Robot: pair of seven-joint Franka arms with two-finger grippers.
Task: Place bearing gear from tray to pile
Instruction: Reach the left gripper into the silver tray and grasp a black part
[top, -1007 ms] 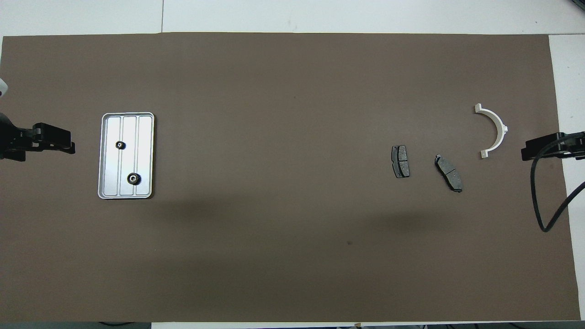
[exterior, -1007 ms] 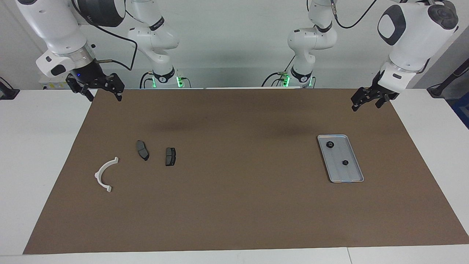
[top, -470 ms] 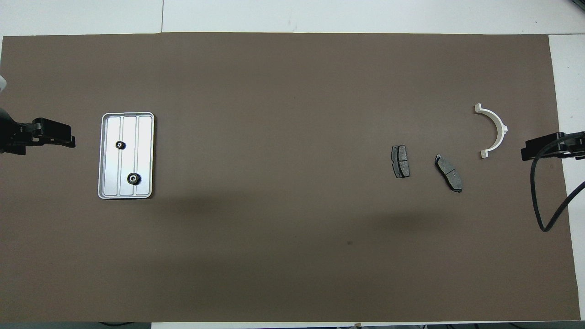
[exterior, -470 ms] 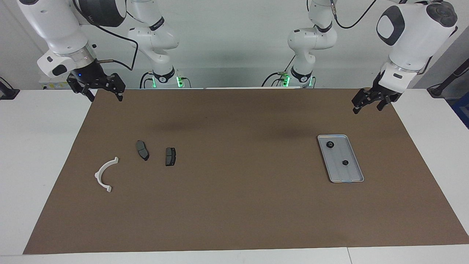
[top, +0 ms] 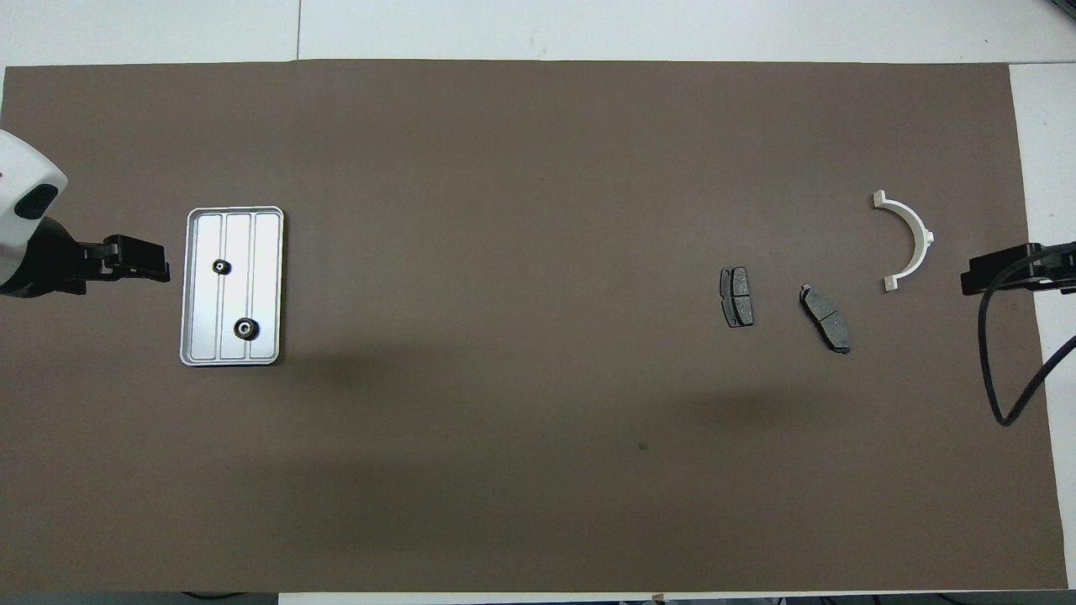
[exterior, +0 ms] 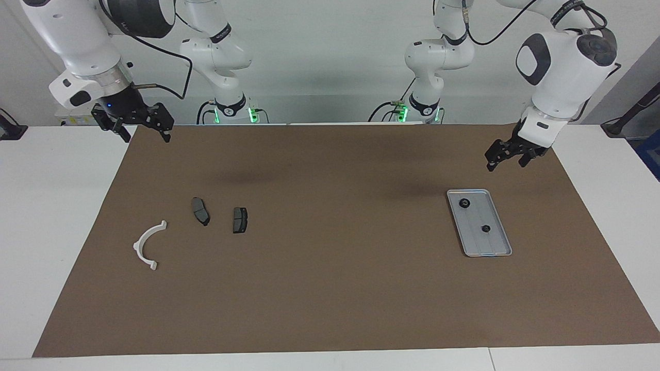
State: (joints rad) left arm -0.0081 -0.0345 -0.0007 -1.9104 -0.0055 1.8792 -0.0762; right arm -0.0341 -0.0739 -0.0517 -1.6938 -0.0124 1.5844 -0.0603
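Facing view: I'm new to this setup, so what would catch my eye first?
The silver tray at the left arm's end of the table, with two small black gears in it. At the right arm's end lie a white bracket and two dark pads. The left end effector hangs open beside the tray.

No text or label can be read.

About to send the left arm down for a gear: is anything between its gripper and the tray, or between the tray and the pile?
Nothing visible. The left gripper, open, hangs over bare mat beside the tray, where both gears lie uncovered. Only bare mat lies between the tray and the pile.
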